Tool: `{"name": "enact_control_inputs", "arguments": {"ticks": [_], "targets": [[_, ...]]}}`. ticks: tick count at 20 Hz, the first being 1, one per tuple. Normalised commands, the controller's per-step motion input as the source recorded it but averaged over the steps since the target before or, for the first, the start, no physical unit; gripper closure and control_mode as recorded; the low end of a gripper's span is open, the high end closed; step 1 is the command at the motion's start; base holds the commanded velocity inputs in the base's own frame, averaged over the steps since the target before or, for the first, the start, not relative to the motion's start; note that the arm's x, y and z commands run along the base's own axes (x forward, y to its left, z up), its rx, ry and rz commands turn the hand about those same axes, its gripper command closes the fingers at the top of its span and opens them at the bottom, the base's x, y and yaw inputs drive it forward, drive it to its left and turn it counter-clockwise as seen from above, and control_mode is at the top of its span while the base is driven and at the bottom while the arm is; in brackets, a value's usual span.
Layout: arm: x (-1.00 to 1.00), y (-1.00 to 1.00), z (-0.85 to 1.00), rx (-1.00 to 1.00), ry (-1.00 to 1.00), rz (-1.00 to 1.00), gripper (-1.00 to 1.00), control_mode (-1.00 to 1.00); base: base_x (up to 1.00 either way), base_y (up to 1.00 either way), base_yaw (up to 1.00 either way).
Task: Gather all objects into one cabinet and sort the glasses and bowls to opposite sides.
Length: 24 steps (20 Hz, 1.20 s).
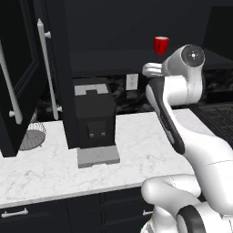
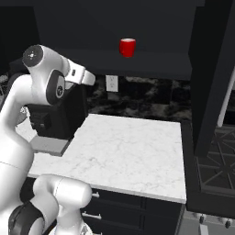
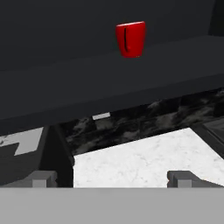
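Note:
The red mug stands upright on the dark shelf of the open black wall cabinet, its handle facing the hand camera. My gripper hangs in front of and below the shelf, well short of the mug. It is open, its two tips far apart with nothing between them. The cabinet door with the long white bar handle is swung open to the left. The orange mug and both bowls are out of view.
A black coffee machine stands on the white marble counter under the cabinet. A wire basket sits at the far left. A stove lies to the right. Another open door hangs on the right.

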Motion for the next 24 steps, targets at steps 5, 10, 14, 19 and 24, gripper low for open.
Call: {"name": "enact_control_inputs", "arguments": {"ticks": [5,10,14,19,24], "targets": [[0.04,-0.28,0.86,0.03,-0.18,-0.14,-1.0,-1.0,0.0,0.0,0.0],[0.22,-0.35,0.36,0.0,-0.02,-0.01,-1.0,-1.0,0.0,0.0,0.0],[0.21,-0.53,0.09,0.0,-0.02,0.0,-1.0,-1.0,0.0,0.0,0.0],[0.21,-0.21,0.01,0.0,0.0,0.0,-1.0,-1.0,0.0,0.0,0.0],[0.32,-0.02,0.04,-0.02,0.0,0.0,-1.0,-1.0,0.0,0.0,0.0]]}}
